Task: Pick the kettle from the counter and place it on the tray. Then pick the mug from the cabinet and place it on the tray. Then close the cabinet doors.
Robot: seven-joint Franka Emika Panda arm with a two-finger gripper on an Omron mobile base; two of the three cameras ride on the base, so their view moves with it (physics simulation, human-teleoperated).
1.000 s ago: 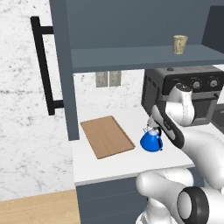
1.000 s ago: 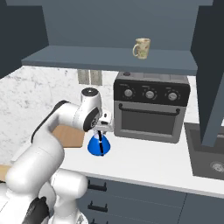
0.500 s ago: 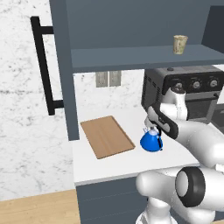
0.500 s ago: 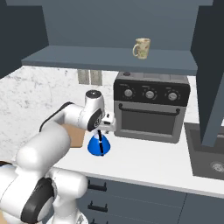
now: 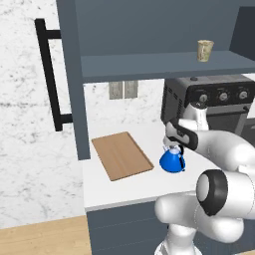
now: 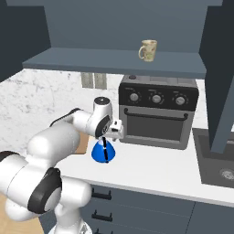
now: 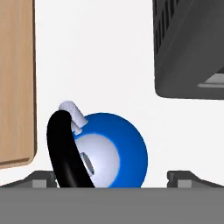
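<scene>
Sitting seemingly between open jaws: kettle (image 7: 111, 151)

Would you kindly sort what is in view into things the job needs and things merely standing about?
Job: kettle, tray, mug, cabinet, cabinet door, counter, open gripper.
Standing about: oven, sink, wall outlets.

wall: white marble backsplash (image 5: 30, 164), outlet plate (image 5: 123, 89)
floor: light wood (image 5: 40, 239)
oven: black toaster oven (image 6: 157, 119), far right
sink: dark basin (image 6: 219, 164), right
</scene>
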